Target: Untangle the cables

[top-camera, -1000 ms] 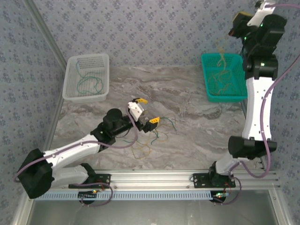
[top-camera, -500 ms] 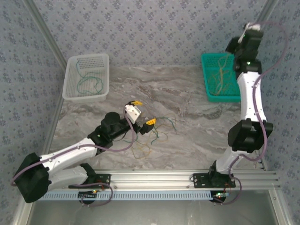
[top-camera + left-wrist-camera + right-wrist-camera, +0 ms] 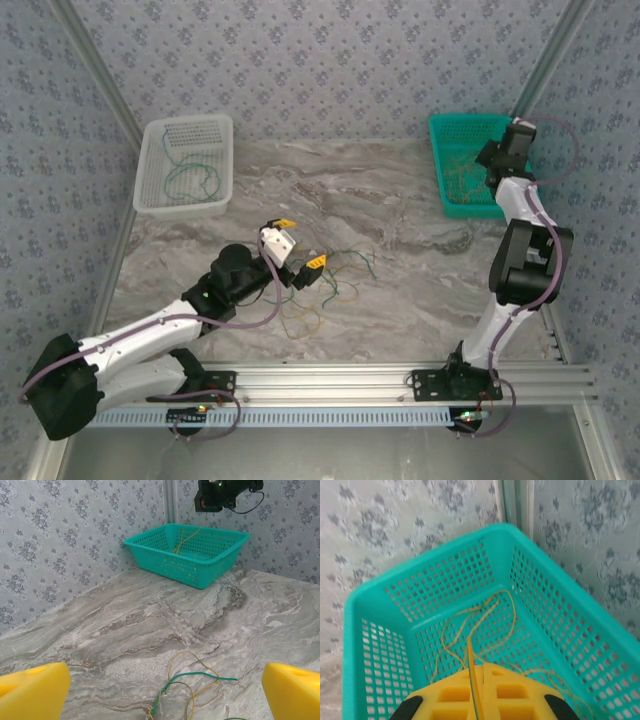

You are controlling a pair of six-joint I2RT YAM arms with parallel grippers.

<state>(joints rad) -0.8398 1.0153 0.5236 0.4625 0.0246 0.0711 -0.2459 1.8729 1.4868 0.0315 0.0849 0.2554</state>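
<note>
The right gripper (image 3: 478, 674) is pinching a thin yellow cable (image 3: 469, 652) over the teal plastic mesh basket (image 3: 380, 610) — the left gripper (image 3: 300, 243) (jaws wide apart) is hovering near the green-and-yellow cable tangle (image 3: 325, 290) on the grey marble table (image 3: 420, 260).

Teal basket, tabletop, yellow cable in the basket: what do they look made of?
Teal basket: moulded plastic, slightly glossy, with a regular grid of holes. Tabletop: marble-patterned, grey veining, matte; stone or printed laminate, cannot tell. Yellow cable: thin flexible wire, probably plastic-sheathed, lying in loose curves.
</note>
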